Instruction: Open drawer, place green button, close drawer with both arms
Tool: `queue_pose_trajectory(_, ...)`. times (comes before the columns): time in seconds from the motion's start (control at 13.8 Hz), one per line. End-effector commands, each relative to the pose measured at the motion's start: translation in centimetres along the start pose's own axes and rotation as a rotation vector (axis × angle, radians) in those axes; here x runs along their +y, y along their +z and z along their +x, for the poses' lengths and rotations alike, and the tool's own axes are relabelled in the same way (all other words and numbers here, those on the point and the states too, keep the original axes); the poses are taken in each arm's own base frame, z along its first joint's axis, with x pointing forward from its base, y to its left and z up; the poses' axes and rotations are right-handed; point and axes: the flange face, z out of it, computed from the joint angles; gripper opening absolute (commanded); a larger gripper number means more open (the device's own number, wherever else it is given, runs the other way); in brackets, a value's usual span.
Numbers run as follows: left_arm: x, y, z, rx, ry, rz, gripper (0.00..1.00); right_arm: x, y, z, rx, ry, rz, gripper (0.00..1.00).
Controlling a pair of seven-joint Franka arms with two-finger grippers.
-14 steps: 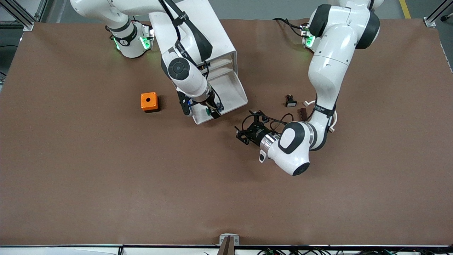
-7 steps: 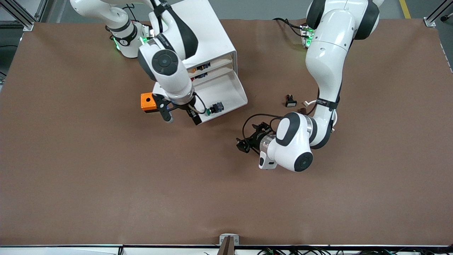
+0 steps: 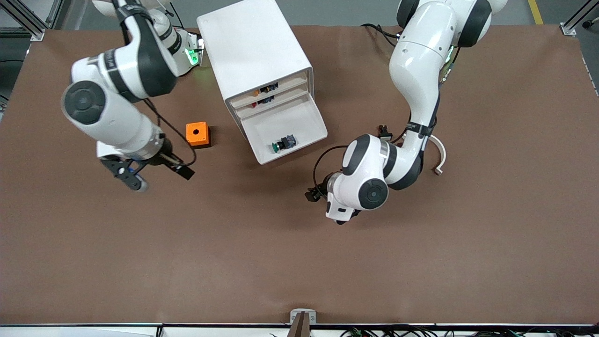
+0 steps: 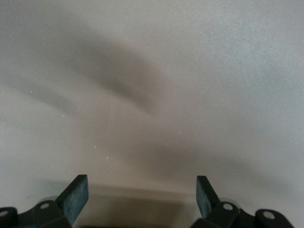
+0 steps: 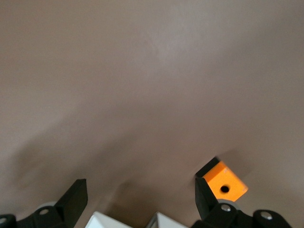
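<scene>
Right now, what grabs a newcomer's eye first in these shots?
The white cabinet with its bottom drawer pulled open, the green-capped button lying inside near the drawer's front edge. Next the orange box on the brown table, beside the drawer toward the right arm's end. Both grippers are open and empty: the right gripper over the table by the orange box, the left gripper low over bare table in front of the drawer.

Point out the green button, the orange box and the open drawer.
green button (image 3: 276, 147), front view, on its round green cap.
orange box (image 3: 197, 134), front view, on its top face beside the hole.
open drawer (image 3: 299, 119), front view, on its bare white floor.
</scene>
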Motion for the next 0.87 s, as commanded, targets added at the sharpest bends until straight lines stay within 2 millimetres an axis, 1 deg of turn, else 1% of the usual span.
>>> queue_pose_trajectory(0.0,-0.1,-0.4,-0.3,0.055,0.019,0.008,1.0,3.0,-1.5,2.9,0.015,-0.196,0.004,1.0)
queue_pose_trajectory(0.07,0.1,-0.3,-0.5,0.077,0.031,0.011,1.0,4.7,-2.1,4.3,0.019,-0.278,0.005,1.0)
queue_pose_trajectory(0.14,0.7,0.2,-1.4,0.121,0.059,0.028,1.0,6.9,-2.3,5.9,0.007,-0.34,0.0,1.0)
queue_pose_trajectory(0.22,0.9,0.3,-1.7,0.158,0.078,0.041,1.0,8.8,-2.8,7.4,-0.001,-0.393,-0.003,1.0)
queue_pose_trajectory(0.36,1.6,1.4,-3.1,0.2,0.112,0.037,1.0,12.0,-4.5,9.7,0.013,-0.485,0.005,1.0)
queue_pose_trajectory(0.51,2.0,1.7,-4.1,0.219,0.086,0.042,1.0,14.2,-5.5,11.0,0.032,-0.55,0.01,1.0)
queue_pose_trajectory(0.58,2.2,1.8,-5.1,0.238,0.082,0.051,1.0,15.4,-6.2,11.8,0.047,-0.59,0.014,1.0)
queue_pose_trajectory(0.72,2.5,2.7,-6.9,0.258,0.104,0.08,1.0,16.7,-8.3,11.9,0.083,-0.654,0.02,1.0)
queue_pose_trajectory(0.8,2.5,3.1,-7.7,0.255,0.101,0.085,1.0,17.0,-8.6,12.0,0.088,-0.658,0.02,1.0)
